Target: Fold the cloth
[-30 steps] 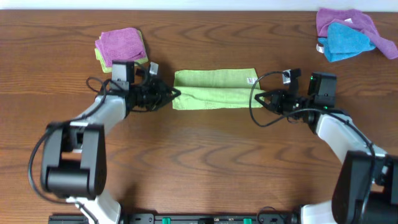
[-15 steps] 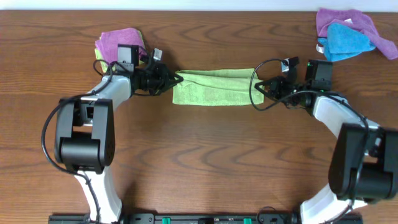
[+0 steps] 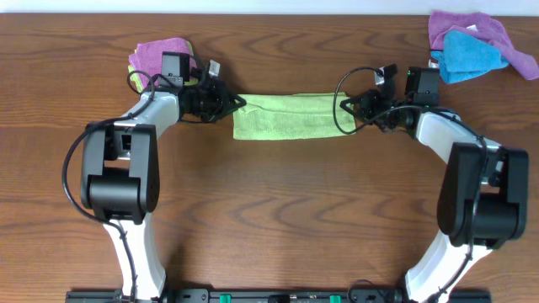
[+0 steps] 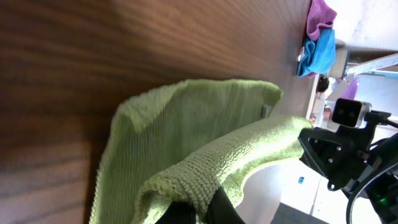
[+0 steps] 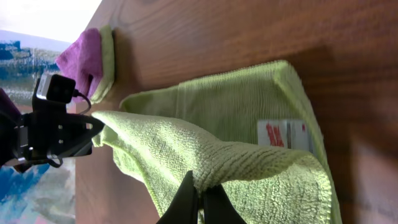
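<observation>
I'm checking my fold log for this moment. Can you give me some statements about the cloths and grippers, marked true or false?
1. The left gripper and right gripper each pinch an end of the green cloth. True.
2. The blue cloth lies by the left arm. False: it lies at the far right, on a purple cloth.
3. The white tag is at the right gripper's end. True.
4. The green cloth lies fully flat. False: its pinched edge is raised off the layer beneath.
</observation>
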